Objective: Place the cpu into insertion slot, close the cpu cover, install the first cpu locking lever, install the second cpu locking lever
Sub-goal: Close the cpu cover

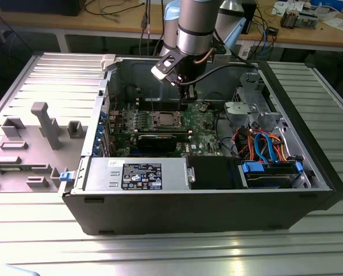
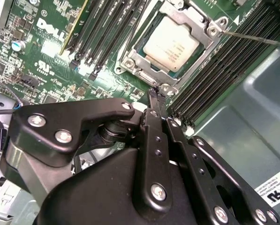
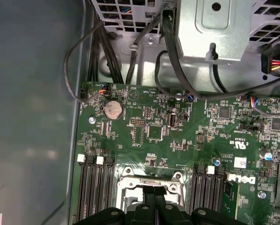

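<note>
One claw (image 1: 185, 101), black, on a silver-grey arm, reaches down into an open computer case (image 1: 188, 210) on a ribbed metal table (image 1: 160, 253) in the exterior view.
- The cpu (image 1: 163, 119) lies in the insertion slot (image 1: 153, 121), just to the exterior view's left of the claw's tips and a little nearer the camera.
- A power supply box (image 1: 137, 172) stands beyond the cpu from the claw, against the case's near wall.
- A grey plastic fixture (image 1: 45, 123) sits outside the case, well apart from the claw, on the exterior view's left.

Second wrist view:
- The claw (image 2: 155, 96) has its two fingers pressed together to a single point, with nothing between them.
- The cpu cover (image 2: 135, 63) is right at the tips; whether they touch it cannot be told. It lies down around the cpu (image 2: 170, 43), whose dull metal top shows through its open middle.
- A thin locking lever (image 2: 257, 38) runs from the cover's far corner, away from the claw, across the black memory slots (image 2: 224, 75).

First wrist view:
- The claw (image 3: 154, 191) shows its fingers side by side, no gap, empty.
- The cpu cover (image 3: 130, 174) has its silvery rim directly under and around the tips.
- A coin battery (image 3: 113, 109) sits on the green board, well ahead of the claw.
- Black cables (image 3: 107, 51) run farther ahead, past the board's edge.
</note>
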You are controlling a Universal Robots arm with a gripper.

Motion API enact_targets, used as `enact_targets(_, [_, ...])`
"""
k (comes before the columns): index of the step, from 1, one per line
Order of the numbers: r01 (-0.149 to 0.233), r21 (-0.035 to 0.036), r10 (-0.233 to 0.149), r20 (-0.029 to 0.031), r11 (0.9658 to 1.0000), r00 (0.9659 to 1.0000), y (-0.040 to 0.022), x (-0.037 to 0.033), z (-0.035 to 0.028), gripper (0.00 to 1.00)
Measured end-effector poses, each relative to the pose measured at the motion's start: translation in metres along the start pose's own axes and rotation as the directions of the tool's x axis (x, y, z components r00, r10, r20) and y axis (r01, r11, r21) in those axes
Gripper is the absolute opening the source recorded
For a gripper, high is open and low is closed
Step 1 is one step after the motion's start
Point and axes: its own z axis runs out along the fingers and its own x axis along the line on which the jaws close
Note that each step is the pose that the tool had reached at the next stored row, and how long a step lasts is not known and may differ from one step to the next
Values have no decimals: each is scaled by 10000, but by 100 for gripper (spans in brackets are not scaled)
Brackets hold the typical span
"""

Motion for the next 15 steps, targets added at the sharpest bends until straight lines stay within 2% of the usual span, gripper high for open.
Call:
enact_targets(4, [-1, -1, 1, -5, 10000, 10000, -104, 10, 11, 11])
enact_targets(7, [-1, -1, 1, -5, 10000, 10000, -223, 21, 35, 11])
enact_targets(12, [0, -2, 0, -8, 10000, 10000, -386, 36, 75, 11])
enact_targets(14, [0, -3, 0, -7, 10000, 10000, -483, 45, 108, 11])
enact_targets(15, [0, -2, 0, -6, 10000, 10000, -512, 47, 117, 11])
